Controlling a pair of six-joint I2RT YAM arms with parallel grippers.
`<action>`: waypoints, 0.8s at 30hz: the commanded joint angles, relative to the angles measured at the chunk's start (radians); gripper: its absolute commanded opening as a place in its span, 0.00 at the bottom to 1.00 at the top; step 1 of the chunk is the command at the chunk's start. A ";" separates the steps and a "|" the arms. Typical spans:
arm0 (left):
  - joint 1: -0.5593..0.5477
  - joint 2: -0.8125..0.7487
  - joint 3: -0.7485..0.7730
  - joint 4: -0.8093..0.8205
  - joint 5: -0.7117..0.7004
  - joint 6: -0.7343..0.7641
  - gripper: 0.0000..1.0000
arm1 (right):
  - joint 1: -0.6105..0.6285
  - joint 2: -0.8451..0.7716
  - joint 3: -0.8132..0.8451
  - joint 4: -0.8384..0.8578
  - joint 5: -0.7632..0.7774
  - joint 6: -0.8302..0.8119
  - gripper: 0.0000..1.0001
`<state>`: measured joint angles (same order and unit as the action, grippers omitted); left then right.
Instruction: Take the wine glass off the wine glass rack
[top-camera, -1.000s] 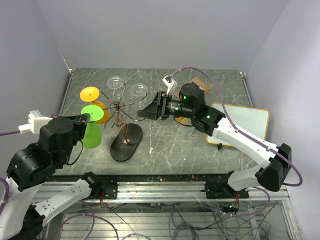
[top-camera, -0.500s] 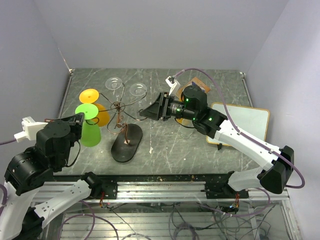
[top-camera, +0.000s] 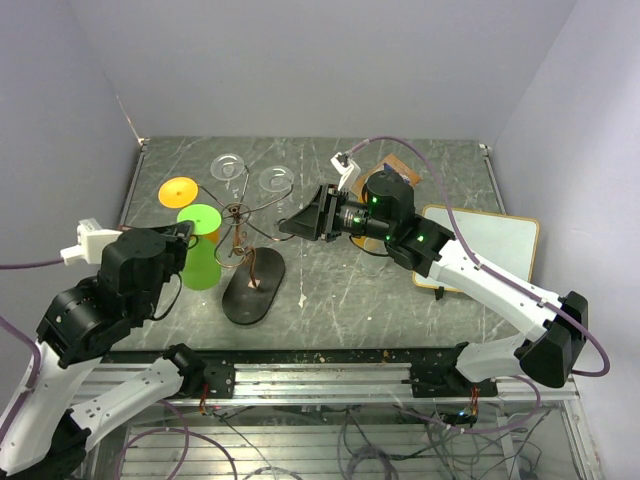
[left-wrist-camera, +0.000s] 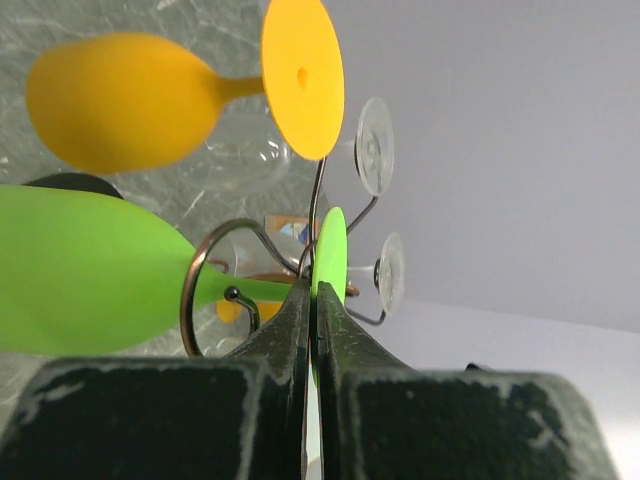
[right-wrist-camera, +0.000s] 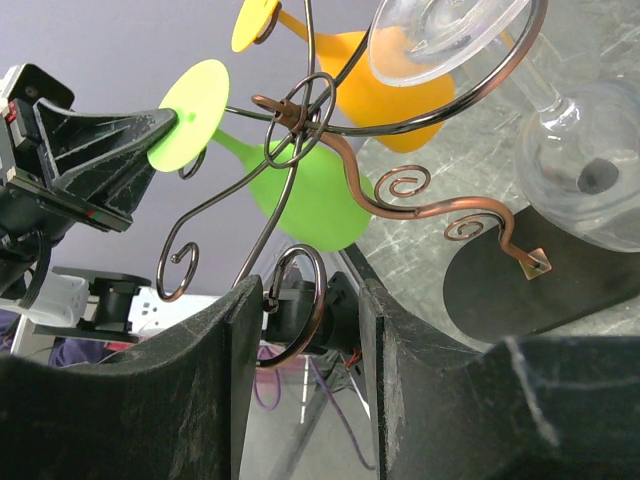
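The copper wire wine glass rack (top-camera: 238, 213) stands on its dark oval base (top-camera: 253, 287). My left gripper (top-camera: 186, 232) (left-wrist-camera: 313, 288) is shut on the flat foot (left-wrist-camera: 331, 255) of a green wine glass (top-camera: 201, 262) (left-wrist-camera: 80, 270), held upside down. The green stem crosses a curled rack arm (left-wrist-camera: 197, 283). An orange wine glass (top-camera: 180, 190) (left-wrist-camera: 130, 100) hangs beside it. My right gripper (top-camera: 292, 225) (right-wrist-camera: 300, 292) is open, its jaws either side of a scroll loop (right-wrist-camera: 318, 300) of the rack.
Two clear glasses (top-camera: 229, 165) (top-camera: 277, 180) hang on the rack's far arms. A white board (top-camera: 490, 245) lies at the right, with a brown item (top-camera: 398, 165) behind the right arm. Grey walls close the back and sides.
My left arm has carried the green glass to the right, closer to the rack's post, covering the orange bowl. The right gripper stayed around the scroll loop.
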<state>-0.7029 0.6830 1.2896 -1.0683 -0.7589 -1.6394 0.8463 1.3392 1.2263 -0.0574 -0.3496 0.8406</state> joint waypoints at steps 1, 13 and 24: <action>0.002 0.004 -0.001 0.070 0.089 0.035 0.07 | -0.002 -0.004 -0.008 -0.038 0.040 -0.030 0.42; 0.002 -0.111 -0.033 0.104 0.161 0.123 0.07 | -0.002 0.008 0.015 -0.042 0.036 -0.035 0.46; 0.002 -0.148 -0.031 0.096 0.179 0.180 0.07 | -0.003 0.005 0.024 -0.037 0.029 -0.038 0.52</action>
<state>-0.7029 0.5396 1.2480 -0.9962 -0.5919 -1.5063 0.8459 1.3396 1.2282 -0.0673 -0.3416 0.8265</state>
